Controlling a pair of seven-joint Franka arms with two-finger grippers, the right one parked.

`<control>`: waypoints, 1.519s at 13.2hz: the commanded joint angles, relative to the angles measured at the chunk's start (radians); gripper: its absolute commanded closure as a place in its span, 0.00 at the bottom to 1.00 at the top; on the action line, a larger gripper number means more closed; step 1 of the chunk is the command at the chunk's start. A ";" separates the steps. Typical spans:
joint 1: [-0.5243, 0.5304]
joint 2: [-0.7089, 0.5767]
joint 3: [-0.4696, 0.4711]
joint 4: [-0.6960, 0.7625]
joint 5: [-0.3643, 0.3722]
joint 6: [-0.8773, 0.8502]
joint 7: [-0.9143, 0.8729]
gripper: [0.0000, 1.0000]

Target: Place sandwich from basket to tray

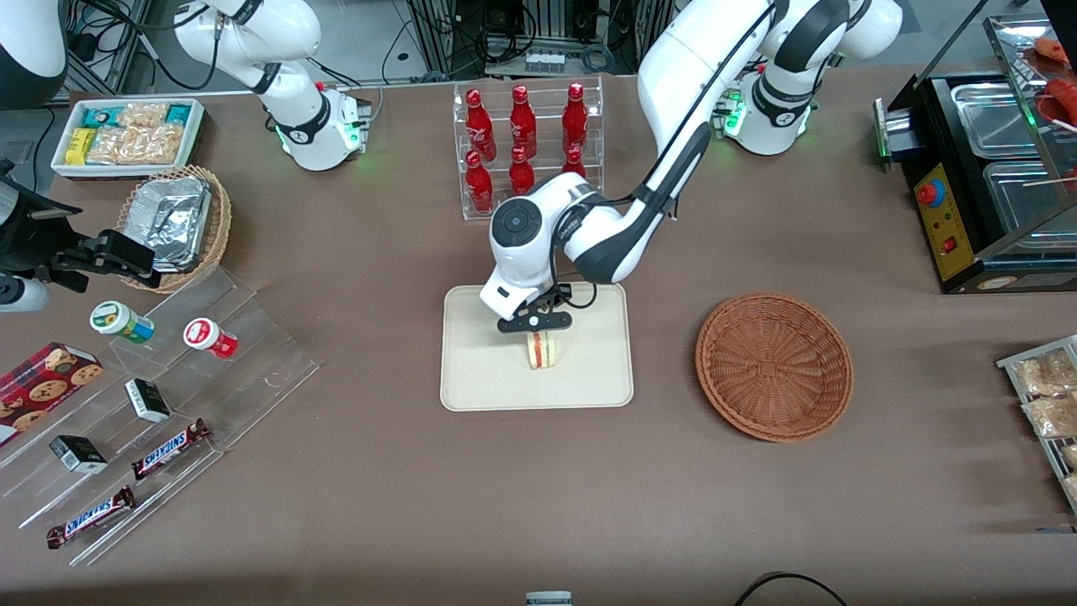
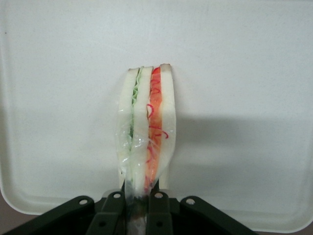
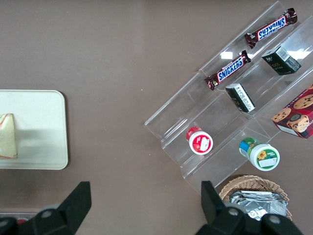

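The sandwich (image 1: 543, 349) is a pale bread wedge in clear wrap with green and red-orange layers. It stands on edge at the middle of the cream tray (image 1: 488, 379). My left gripper (image 1: 538, 324) is directly above it, shut on its upper tip. In the left wrist view the black fingers (image 2: 157, 208) pinch the wrapped tip of the sandwich (image 2: 146, 122) above the tray (image 2: 244, 98). I cannot tell whether it rests on the tray or hangs just above it. The reddish-brown basket (image 1: 774, 366) lies empty beside the tray, toward the working arm's end. The right wrist view shows the sandwich (image 3: 7, 134) on the tray (image 3: 39, 142).
A clear rack of red bottles (image 1: 526, 147) stands farther from the front camera than the tray. An acrylic stepped shelf (image 1: 168, 396) with candy bars and cups, a tan basket of foil containers (image 1: 177, 223) and a white snack bin (image 1: 130, 135) lie toward the parked arm's end. A black appliance (image 1: 984, 185) stands at the working arm's end.
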 commanded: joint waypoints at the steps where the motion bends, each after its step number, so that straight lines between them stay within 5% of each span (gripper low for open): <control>1: -0.010 0.007 0.014 0.031 0.014 -0.007 -0.004 0.01; 6: 0.022 -0.154 0.014 0.027 -0.007 -0.198 -0.007 0.01; 11: 0.165 -0.404 0.014 0.016 -0.049 -0.514 0.024 0.01; 20: 0.602 -0.614 0.012 -0.027 -0.050 -0.717 0.602 0.01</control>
